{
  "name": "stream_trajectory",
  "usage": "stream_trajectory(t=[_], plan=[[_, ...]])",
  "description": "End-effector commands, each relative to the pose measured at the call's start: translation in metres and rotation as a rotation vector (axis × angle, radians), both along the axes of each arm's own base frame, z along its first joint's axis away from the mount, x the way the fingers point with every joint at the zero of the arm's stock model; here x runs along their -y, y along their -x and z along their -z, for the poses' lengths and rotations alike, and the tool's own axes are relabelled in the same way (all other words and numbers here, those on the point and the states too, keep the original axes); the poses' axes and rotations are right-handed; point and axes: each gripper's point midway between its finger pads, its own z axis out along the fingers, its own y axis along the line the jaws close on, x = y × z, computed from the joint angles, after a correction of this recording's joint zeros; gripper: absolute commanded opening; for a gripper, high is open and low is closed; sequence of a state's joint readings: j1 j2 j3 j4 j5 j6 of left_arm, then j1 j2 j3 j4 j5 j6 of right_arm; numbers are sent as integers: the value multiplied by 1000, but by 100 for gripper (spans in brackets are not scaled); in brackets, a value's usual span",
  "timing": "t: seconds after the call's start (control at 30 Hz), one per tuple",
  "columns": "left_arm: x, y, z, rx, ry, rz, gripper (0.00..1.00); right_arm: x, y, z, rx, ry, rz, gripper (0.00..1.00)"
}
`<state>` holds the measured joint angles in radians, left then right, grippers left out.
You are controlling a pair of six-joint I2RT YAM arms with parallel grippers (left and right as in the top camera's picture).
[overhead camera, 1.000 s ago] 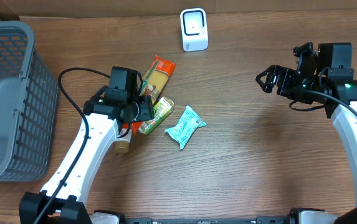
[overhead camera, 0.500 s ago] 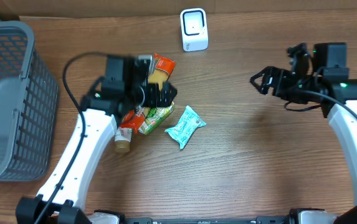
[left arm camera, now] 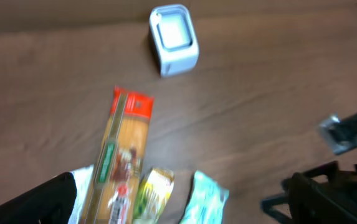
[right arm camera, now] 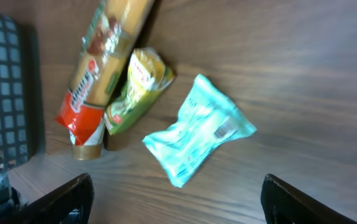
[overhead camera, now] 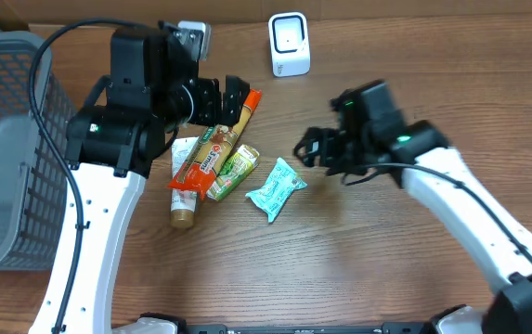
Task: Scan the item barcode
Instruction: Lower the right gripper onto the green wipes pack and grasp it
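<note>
Items lie in a cluster mid-table: a long orange pasta pack (overhead camera: 213, 148) (left arm camera: 122, 155) (right arm camera: 103, 56), a yellow-green packet (overhead camera: 234, 172) (right arm camera: 138, 90) and a teal packet (overhead camera: 276, 188) (right arm camera: 197, 130) with a small barcode facing up. The white scanner (overhead camera: 290, 44) (left arm camera: 174, 38) stands at the back. My left gripper (overhead camera: 224, 97) (left arm camera: 178, 199) hangs open and empty above the pasta pack's far end. My right gripper (overhead camera: 312, 148) (right arm camera: 178, 199) is open and empty just right of the teal packet, which lies ahead of its fingers in the right wrist view.
A grey mesh basket (overhead camera: 10, 139) (right arm camera: 4, 93) fills the left side of the table. A brown-capped white tube lies under the pasta pack's near end.
My left gripper has opened and risen up and back from the pile, and the pasta pack now lies uncovered. My right arm has swung left across the table to the teal packet.
</note>
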<state>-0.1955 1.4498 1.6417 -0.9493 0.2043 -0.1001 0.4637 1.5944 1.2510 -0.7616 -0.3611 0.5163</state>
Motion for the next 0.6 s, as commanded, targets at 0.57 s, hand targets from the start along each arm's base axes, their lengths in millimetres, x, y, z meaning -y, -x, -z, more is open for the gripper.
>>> stream_trajectory(t=[0.57], plan=[[-91,-5,13,-79,-44,-410,99,-54,36,107,-351,124,144,66]])
